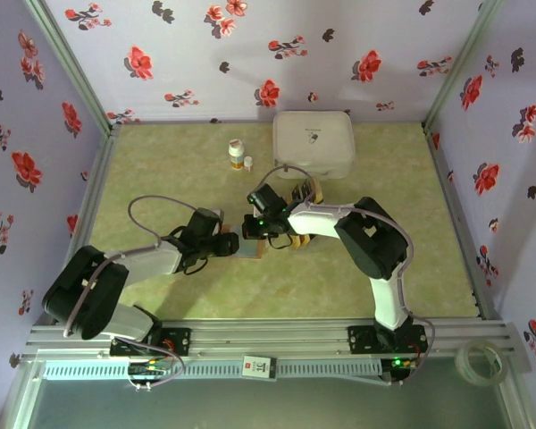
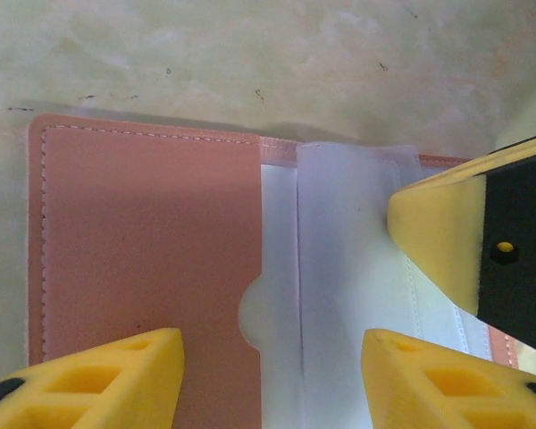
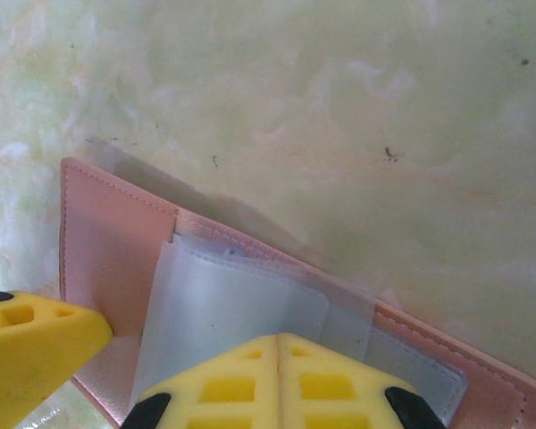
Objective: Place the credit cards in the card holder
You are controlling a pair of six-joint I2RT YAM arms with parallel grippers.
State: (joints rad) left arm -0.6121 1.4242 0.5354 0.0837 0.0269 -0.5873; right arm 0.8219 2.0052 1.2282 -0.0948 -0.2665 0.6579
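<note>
The card holder point(image 2: 152, 241) lies open on the table, a reddish-pink leather panel on its left and clear plastic sleeves point(image 2: 348, 268) in the middle. My left gripper point(image 2: 272, 357) hovers over it, open, with nothing between its fingers. My right gripper point(image 3: 277, 344) is shut, its tips pressed together on the sleeves of the card holder point(image 3: 107, 241). One right finger point(image 2: 438, 232) reaches in from the right in the left wrist view. From above, both grippers point(image 1: 228, 243) point(image 1: 253, 226) meet over the card holder point(image 1: 254, 251). Tan and dark credit cards point(image 1: 306, 190) lie behind the right arm, partly hidden.
A large white rounded box point(image 1: 314, 141) stands at the back of the table. Two small bottles point(image 1: 237, 154) stand to its left. Flowered walls close in the green table point(image 1: 161, 170) on three sides.
</note>
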